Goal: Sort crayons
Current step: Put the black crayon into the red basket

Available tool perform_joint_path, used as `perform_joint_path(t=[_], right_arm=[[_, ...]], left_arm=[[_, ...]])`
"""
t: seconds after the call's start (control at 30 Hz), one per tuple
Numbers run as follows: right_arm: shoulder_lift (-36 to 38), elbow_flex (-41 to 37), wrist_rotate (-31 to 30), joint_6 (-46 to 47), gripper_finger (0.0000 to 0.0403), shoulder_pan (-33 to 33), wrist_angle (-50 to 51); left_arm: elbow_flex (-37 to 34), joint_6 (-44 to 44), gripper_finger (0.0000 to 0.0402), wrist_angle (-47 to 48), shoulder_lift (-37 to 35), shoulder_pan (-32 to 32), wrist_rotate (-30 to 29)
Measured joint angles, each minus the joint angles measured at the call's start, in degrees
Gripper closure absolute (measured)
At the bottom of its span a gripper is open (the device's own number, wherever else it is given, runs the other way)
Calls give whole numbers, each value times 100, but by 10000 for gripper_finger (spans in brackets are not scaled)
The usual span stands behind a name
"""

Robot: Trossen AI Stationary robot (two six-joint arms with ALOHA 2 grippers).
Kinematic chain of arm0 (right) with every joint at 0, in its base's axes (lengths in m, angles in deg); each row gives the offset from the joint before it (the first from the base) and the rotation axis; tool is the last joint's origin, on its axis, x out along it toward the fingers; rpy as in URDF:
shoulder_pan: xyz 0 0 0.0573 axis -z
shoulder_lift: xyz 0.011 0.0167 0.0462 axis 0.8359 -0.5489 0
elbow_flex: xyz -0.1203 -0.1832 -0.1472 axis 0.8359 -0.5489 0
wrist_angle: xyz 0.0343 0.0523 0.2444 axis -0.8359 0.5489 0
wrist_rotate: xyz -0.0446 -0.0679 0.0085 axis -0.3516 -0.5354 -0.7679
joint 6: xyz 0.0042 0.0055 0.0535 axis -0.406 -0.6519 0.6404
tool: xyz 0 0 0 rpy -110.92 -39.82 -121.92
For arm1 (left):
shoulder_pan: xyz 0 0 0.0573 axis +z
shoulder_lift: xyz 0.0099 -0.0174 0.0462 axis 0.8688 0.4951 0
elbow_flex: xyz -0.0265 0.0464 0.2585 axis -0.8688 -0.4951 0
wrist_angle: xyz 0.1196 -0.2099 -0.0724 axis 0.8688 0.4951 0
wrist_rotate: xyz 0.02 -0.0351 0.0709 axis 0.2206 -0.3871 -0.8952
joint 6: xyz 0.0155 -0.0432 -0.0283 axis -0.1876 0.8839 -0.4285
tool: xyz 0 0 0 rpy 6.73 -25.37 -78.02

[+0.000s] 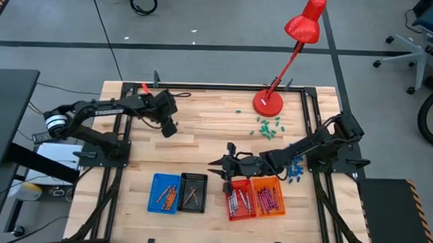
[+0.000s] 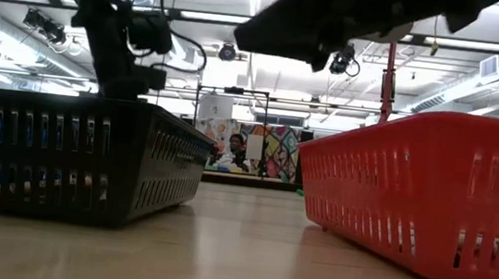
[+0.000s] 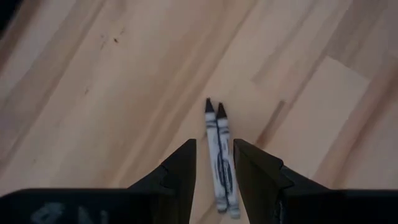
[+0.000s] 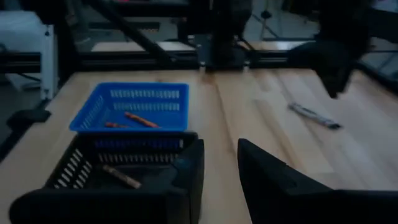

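Note:
Two grey-white crayons with dark tips (image 3: 221,162) lie side by side on the bare wood, also seen in the right wrist view (image 4: 314,116). My left gripper (image 3: 214,146) hangs open above them, pointing steeply down, one finger on either side and clear of them; in the high view it is at the table's left middle (image 1: 170,129). My right gripper (image 1: 216,165) is open with nothing in it, reaching level toward the table's left above the gap between the black basket (image 1: 193,191) and the red basket (image 1: 240,198).
Along the near edge stand a blue basket (image 1: 165,192) with orange-brown crayons, the black one, the red one and an orange basket (image 1: 268,197) with purple crayons. A red lamp (image 1: 268,103) stands at the back. Green bits (image 1: 267,125) and blue chunks (image 1: 295,171) lie at the right.

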Motion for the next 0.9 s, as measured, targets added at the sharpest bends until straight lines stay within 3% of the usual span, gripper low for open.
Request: perform_joint_path(t=[0.17, 0.9], right_arm=[[-144, 14, 502, 53, 300, 131, -69], [-517, 11, 551, 289, 300, 102, -360]], left_arm=[[-1, -26, 283, 12, 355, 68, 144], [5, -382, 283, -93, 1202, 353, 315]])
